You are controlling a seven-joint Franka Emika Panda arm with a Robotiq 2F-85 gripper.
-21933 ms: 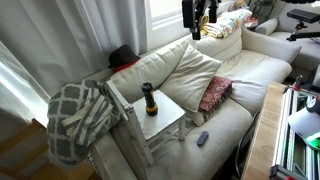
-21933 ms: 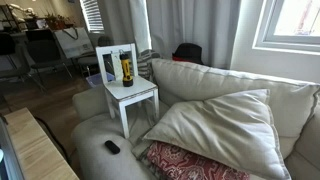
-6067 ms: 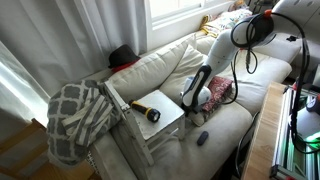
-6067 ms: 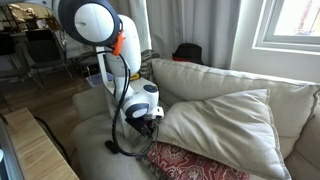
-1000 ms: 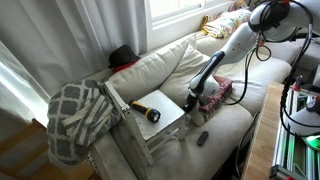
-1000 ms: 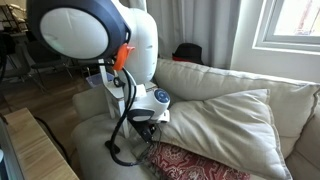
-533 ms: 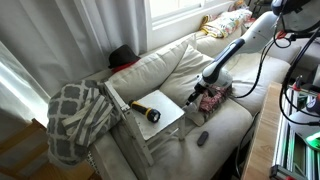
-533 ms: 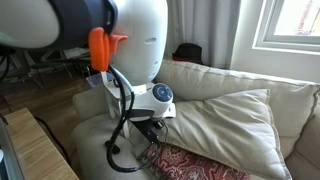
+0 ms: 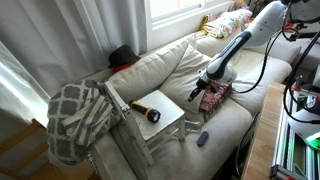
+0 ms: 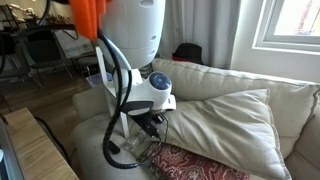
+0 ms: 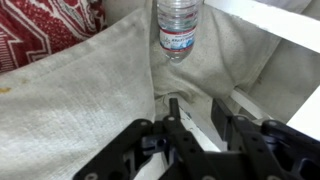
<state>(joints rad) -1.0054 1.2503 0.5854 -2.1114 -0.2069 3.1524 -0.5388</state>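
Ideally, the empty, parted gripper (image 11: 196, 106) would be centred across the water bottle (image 11: 180, 28) (it lies on the sofa cushion (image 11: 90, 115) near the red pillow (image 11: 45, 25)) before being lowered.

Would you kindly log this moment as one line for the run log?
gripper above cream sofa cushion | jaws open, empty | nearest: clear plastic labelled bottle, lying down | red patterned pillow beside

A clear plastic water bottle (image 11: 180, 25) with a blue-and-red label lies on pale beige sofa (image 11: 90, 100) fabric just right of the red patterned cushion (image 11: 45, 30), partly cut off by the wrist view's top edge.
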